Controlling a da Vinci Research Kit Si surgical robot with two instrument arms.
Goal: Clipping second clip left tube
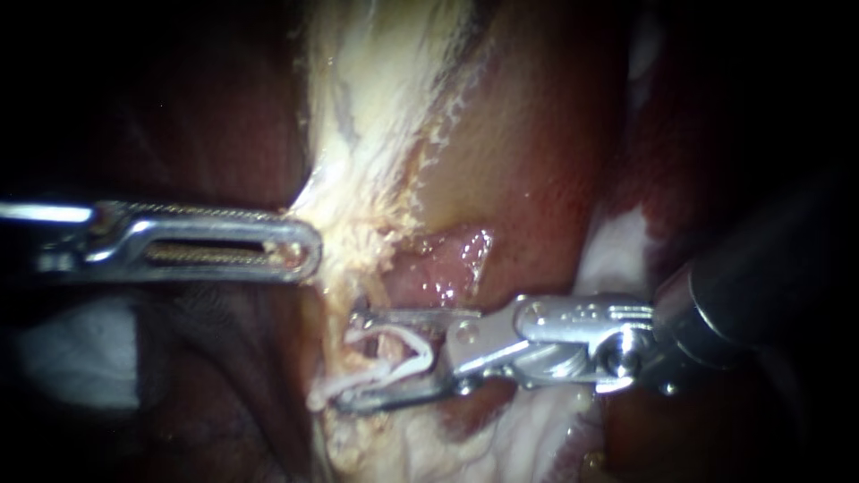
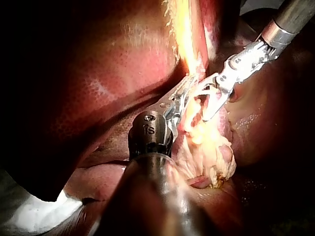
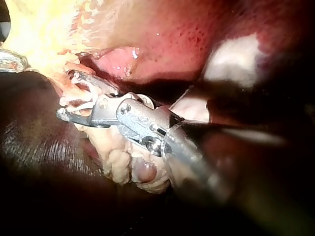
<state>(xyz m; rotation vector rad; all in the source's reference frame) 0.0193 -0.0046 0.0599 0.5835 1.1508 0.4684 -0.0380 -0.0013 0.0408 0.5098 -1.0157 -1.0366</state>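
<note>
My right instrument (image 1: 352, 360) comes in from the right, its jaws standing wide apart and carrying an open white clip (image 1: 400, 351). The clip's legs straddle a thin pale tube (image 1: 360, 358) that runs down from the frayed yellowish tissue (image 1: 376, 116). The right wrist view shows the same jaws (image 3: 66, 96) with the clip (image 3: 81, 103) around the strand. My left instrument (image 1: 309, 246) lies level from the left. Its slotted jaws are shut on the pale tissue's edge, above the clip. In the left wrist view these jaws (image 2: 183, 96) grip the tissue just beside the right instrument (image 2: 209, 103).
Dark red liver (image 1: 197, 116) fills the left side, and the tan gallbladder (image 1: 528, 152) lies to the right of the pale tissue. A wet pink patch (image 1: 447, 264) sits just above the right instrument's upper jaw. White gauze (image 1: 72, 349) lies at the lower left.
</note>
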